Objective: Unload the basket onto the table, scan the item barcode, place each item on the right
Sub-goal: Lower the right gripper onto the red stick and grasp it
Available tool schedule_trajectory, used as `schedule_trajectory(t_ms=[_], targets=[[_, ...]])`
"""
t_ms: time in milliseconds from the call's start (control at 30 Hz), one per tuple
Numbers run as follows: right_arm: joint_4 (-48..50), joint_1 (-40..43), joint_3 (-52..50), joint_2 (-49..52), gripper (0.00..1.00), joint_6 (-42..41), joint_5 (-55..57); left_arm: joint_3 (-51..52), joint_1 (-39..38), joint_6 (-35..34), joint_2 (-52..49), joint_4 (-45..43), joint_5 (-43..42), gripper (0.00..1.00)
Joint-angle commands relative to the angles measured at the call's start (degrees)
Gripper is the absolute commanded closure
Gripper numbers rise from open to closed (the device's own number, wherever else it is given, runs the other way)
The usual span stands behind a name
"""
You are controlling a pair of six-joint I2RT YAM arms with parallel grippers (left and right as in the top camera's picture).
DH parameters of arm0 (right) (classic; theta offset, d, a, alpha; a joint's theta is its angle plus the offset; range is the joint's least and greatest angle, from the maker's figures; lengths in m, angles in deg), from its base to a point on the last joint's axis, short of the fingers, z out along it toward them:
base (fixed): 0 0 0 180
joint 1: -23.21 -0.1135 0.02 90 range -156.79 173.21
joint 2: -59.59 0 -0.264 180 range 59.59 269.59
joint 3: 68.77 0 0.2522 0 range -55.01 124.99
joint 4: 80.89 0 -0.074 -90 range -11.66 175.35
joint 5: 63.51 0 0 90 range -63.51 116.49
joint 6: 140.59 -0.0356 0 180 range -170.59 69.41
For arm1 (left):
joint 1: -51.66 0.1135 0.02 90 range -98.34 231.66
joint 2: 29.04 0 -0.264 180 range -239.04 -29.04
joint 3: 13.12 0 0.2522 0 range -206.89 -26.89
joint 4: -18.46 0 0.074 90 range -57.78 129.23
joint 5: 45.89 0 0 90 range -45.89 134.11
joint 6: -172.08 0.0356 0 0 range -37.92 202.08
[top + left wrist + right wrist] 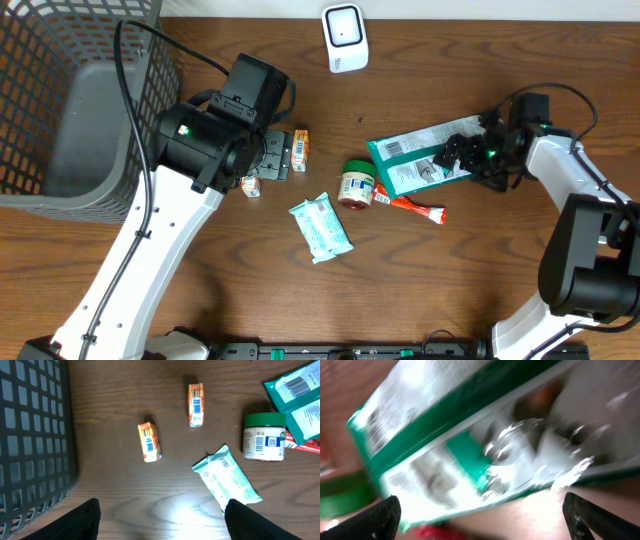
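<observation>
Two arms share a wooden table (450, 290) strewn with groceries. Right gripper (480, 515), jaws spread wide and empty, sits low over the green pouch (415, 160) on the table's right side; contact cannot be told. Left gripper (160, 517), also wide and empty, hangs above an orange box (149, 442) and its twin (196, 405), near the basket (30, 60). Jar (357, 186), wipes (321, 228) and red tube (418, 209) lie mid-table; the scanner (345, 38) stands at the far edge.
</observation>
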Motion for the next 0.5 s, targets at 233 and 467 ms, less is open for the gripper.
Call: schedule_trajectory(t_ms=[233, 467], targets=[[-9.68, -3.41, -1.44, 0.15, 0.01, 4.02, 3.39, 0.39, 0.24, -0.79, -0.15, -0.26, 0.35, 0.2], [-11.13, -6.14, -4.0, 0.15, 0.01, 4.02, 4.39, 0.39, 0.26, -0.76, -0.15, -1.42, 0.35, 0.2]])
